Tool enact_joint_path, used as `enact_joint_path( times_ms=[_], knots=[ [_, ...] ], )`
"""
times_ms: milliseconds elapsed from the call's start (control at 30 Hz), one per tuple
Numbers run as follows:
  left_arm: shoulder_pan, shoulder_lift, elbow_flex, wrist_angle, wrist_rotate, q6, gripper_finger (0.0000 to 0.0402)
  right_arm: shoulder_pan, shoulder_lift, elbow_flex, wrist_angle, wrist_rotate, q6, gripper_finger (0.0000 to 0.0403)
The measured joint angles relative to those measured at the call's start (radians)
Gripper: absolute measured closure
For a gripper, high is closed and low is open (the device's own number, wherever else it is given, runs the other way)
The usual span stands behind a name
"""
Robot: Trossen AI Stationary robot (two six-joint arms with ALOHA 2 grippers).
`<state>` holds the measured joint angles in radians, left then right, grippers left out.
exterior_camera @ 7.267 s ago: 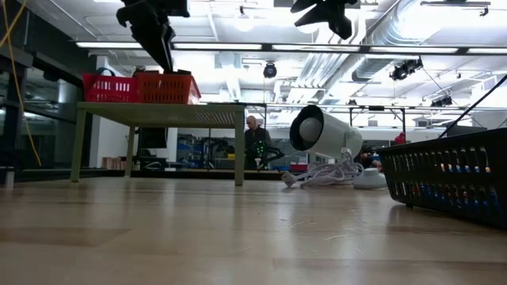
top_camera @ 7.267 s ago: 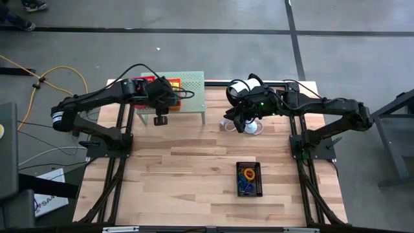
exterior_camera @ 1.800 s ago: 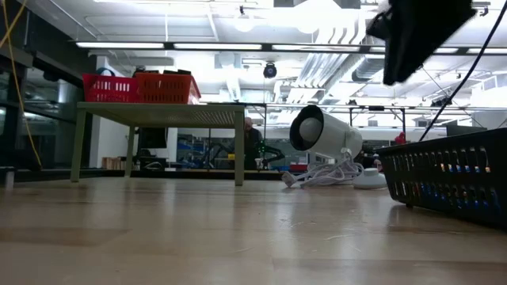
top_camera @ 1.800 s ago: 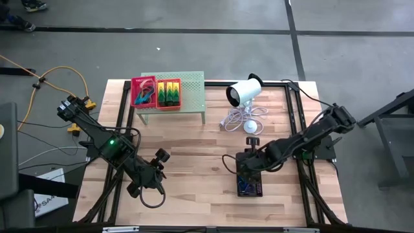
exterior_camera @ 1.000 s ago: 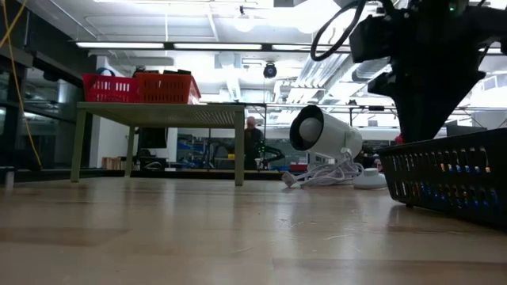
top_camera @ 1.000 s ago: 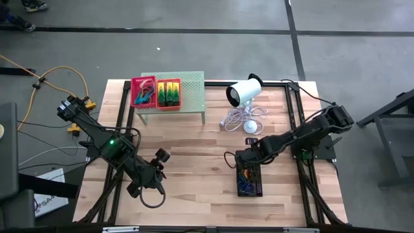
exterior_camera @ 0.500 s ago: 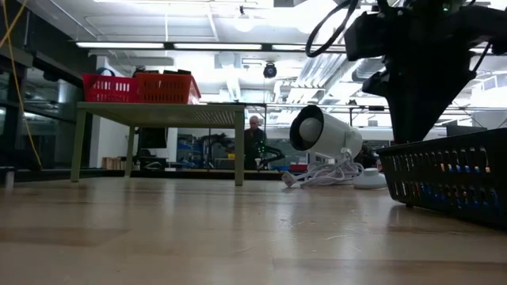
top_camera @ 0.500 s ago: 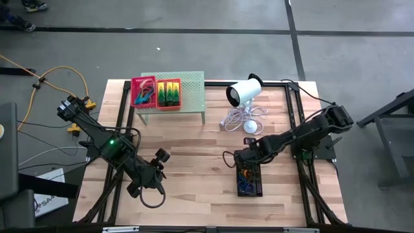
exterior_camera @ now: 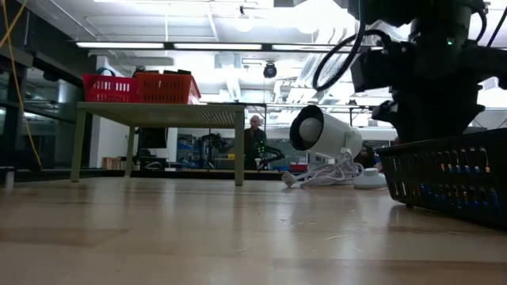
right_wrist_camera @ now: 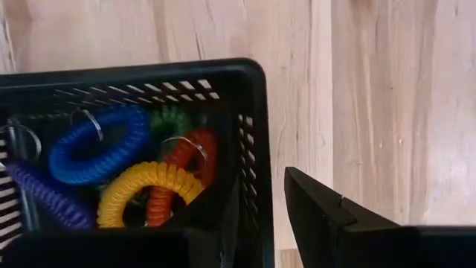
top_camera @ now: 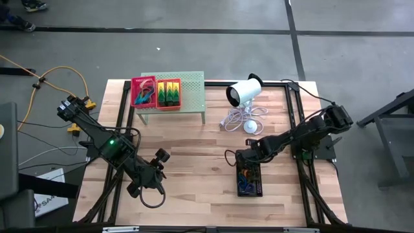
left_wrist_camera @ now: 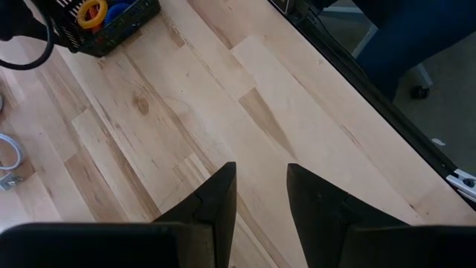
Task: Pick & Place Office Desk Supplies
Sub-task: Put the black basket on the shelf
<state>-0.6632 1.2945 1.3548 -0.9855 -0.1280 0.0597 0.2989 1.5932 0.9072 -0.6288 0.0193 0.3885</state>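
A black mesh basket (top_camera: 250, 181) rests on its base on the table at the near right, holding coloured coil loops (right_wrist_camera: 126, 171): blue, yellow, orange, green. My right gripper (top_camera: 244, 160) points down over the basket's far end, open. One finger (right_wrist_camera: 320, 216) is outside the end wall (right_wrist_camera: 249, 149), with bare wood showing between them; the other finger is inside the basket. In the low view the basket (exterior_camera: 451, 170) hides the fingertips. My left gripper (left_wrist_camera: 262, 186) waits open above the bare near-left table (top_camera: 155, 169).
A pale-green perforated stand (top_camera: 192, 90) at the far left carries a pink basket (top_camera: 143, 92) and a red basket (top_camera: 169, 92) with green packs. A white cylinder device (top_camera: 242, 92) with its cable (top_camera: 240, 120) lies at the far centre. Bare wood lies between the arms.
My right gripper has sunk toward the far end of the black basket, so that its fingers now stand on either side of the end wall. The basket has stayed where it was.
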Motion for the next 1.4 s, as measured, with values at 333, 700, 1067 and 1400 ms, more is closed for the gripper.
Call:
enact_joint_path(
  times_ms=[333,700,1067,1400],
  knots=[
    [0.0,0.0,0.0,0.0,0.0,0.0,0.0289,-0.001,0.0,-0.046,0.043,0.0,0.003,0.0304],
    [0.0,0.0,0.0,0.0,0.0,0.0,0.0289,-0.001,0.0,-0.046,0.039,-0.027,0.0,0.0337],
    [0.0,0.0,0.0,0.0,0.0,0.0,0.0289,-0.001,0.0,-0.046,0.04,-0.058,0.002,0.0398],
    [0.0,0.0,0.0,0.0,0.0,0.0,0.0289,-0.038,-0.01,-0.046,0.073,-0.134,0.115,0.04]
  ],
)
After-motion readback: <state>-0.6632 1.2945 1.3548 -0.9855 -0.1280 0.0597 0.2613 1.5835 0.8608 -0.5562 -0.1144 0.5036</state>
